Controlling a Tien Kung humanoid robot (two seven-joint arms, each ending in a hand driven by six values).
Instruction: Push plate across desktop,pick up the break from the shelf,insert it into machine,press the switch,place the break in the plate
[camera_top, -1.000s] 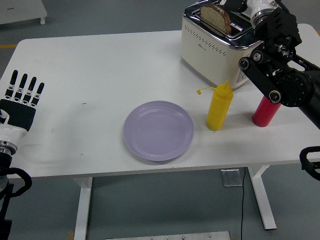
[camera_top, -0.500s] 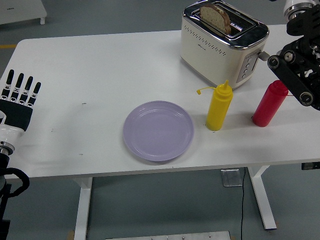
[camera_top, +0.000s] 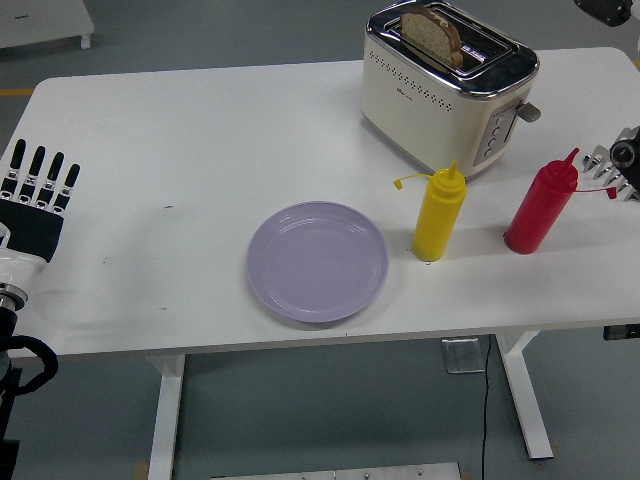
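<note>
**No readable text**

I see one small dark mark on the cream side of the toaster (camera_top: 430, 95), likely a brand, but too tiny to read. Yellow bottle (camera_top: 439, 213), red bottle (camera_top: 540, 205) and plate (camera_top: 317, 261) carry no labels I can make out.

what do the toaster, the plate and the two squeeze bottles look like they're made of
The toaster looks like cream-painted metal or plastic below a mirror-shiny chrome top that reflects the room. The plate is pale lilac with a soft gloss, so plastic or glazed ceramic; the look leaves it open. The yellow bottle and red bottle seem soft opaque plastic, with smooth dull sheen and moulded nozzle tips.
</note>
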